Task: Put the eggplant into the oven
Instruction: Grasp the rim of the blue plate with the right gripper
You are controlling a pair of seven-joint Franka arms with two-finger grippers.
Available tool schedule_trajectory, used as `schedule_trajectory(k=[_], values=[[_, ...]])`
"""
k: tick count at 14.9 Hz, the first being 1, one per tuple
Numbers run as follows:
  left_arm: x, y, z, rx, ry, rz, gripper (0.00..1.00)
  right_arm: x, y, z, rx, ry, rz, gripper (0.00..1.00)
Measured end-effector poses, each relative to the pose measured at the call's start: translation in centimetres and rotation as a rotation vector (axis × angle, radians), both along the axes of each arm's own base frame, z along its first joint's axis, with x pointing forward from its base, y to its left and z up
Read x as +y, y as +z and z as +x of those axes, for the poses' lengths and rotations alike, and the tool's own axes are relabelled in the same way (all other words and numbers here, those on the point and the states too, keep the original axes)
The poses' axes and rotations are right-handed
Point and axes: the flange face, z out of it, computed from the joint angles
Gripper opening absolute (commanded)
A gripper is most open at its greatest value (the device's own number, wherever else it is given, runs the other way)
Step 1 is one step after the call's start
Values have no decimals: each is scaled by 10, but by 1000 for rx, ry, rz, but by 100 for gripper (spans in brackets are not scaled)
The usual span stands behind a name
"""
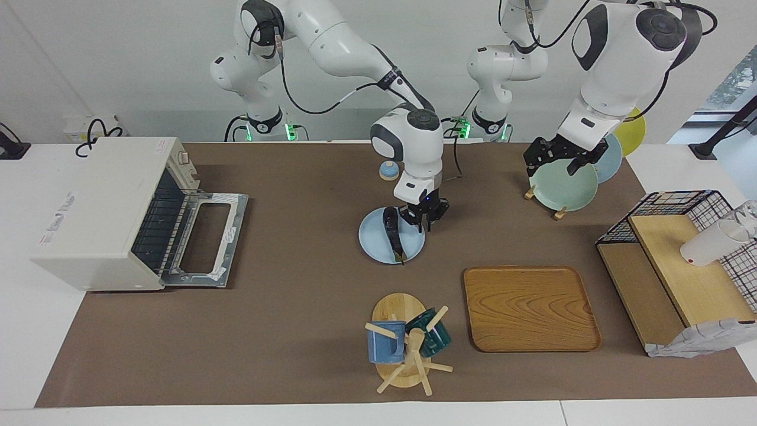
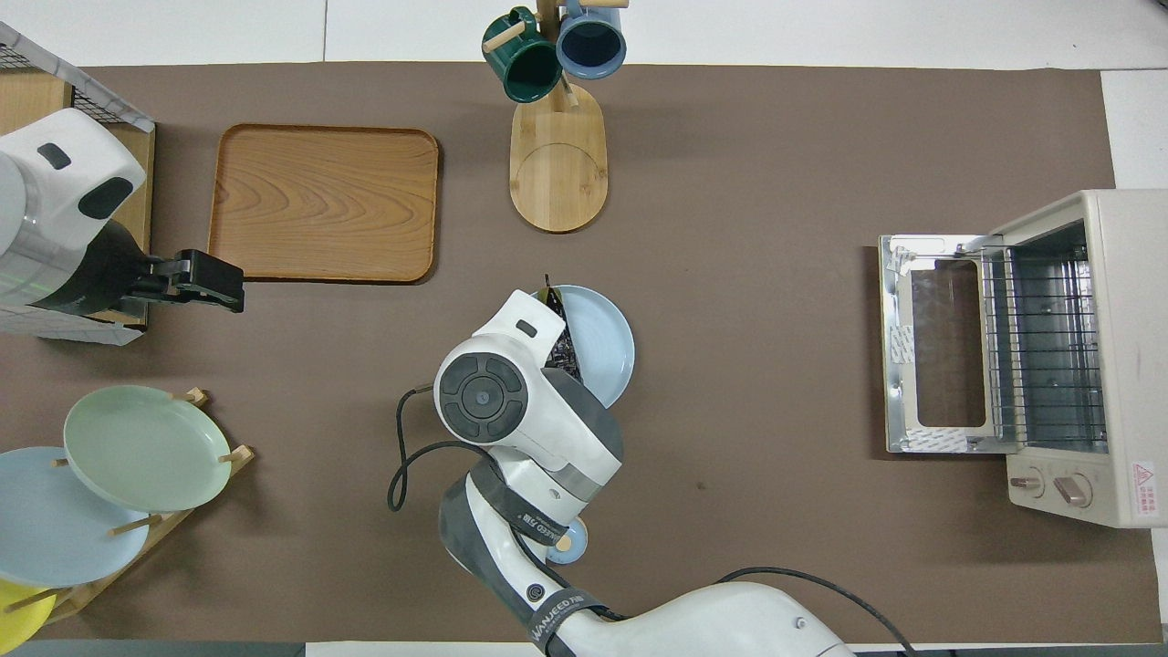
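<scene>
The eggplant lies on a light blue plate at the table's middle, its greenish stem tip pointing away from the robots. In the overhead view only a strip of the eggplant shows; the arm's hand hides the remainder. My right gripper is low over the plate, just beside the eggplant, fingers open. The oven stands at the right arm's end of the table, its door dropped flat and its wire rack showing. My left gripper waits, open and empty, raised over the table by the plate rack.
A wooden tray and a mug tree with a blue and a green mug lie farther from the robots than the plate. A plate rack, a black wire basket with boards and a white cup are at the left arm's end.
</scene>
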Motion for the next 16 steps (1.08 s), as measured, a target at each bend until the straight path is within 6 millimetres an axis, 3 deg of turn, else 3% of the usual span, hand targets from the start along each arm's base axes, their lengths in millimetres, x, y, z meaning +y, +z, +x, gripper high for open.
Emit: schedule_trajectory(k=[6, 7, 9, 10, 16], values=[[1, 16, -9, -13, -1, 1, 100, -5, -8, -13, -12, 23, 4, 31], [1, 17, -11, -14, -1, 1, 100, -4, -13, -20, -13, 33, 6, 28], [1, 17, -12, -14, -1, 2, 100, -2, -23, -33, -10, 51, 2, 2], [1, 17, -12, -14, -1, 2, 100, -1, -23, -35, -14, 58, -2, 0], [2, 14, -20, 49, -5, 13, 100, -6, -16, -37, -76, 152, -97, 0]])
